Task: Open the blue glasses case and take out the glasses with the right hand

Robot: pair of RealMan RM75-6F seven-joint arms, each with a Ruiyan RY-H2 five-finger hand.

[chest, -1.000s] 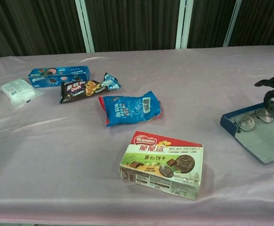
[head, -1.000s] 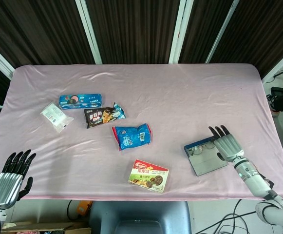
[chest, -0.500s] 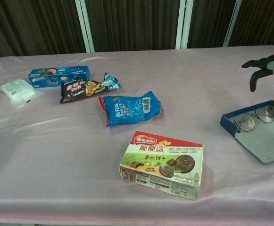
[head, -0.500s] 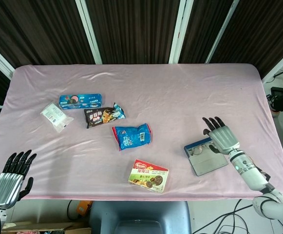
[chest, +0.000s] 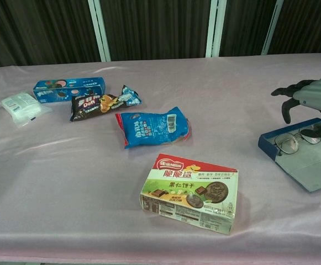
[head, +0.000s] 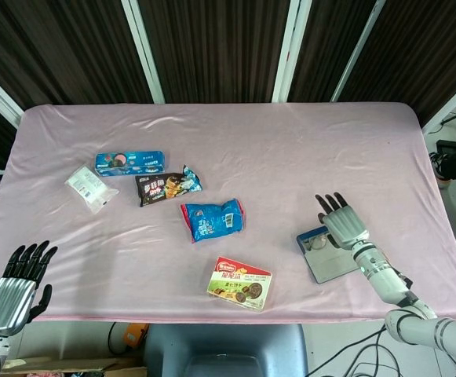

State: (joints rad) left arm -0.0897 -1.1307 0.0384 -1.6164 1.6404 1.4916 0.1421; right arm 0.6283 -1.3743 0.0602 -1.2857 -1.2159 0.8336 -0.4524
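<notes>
Hovering right robot hand [chest: 309,96] | flat blue case [chest: 309,160] | wire-rimmed glasses [chest: 295,139], seemingly untouched

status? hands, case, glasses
Right hand open above glasses, not gripping. Blue case open, glasses inside. Left hand idle. Nothing blocking.

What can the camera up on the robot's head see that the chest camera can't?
Only the head view shows the left hand, fingers spread, off the table's near-left corner, plus the right forearm. Only the chest view shows the glasses clearly, lying in the open case. Both show the right hand above the case, holding nothing, the snack packets and the pink tablecloth.
</notes>
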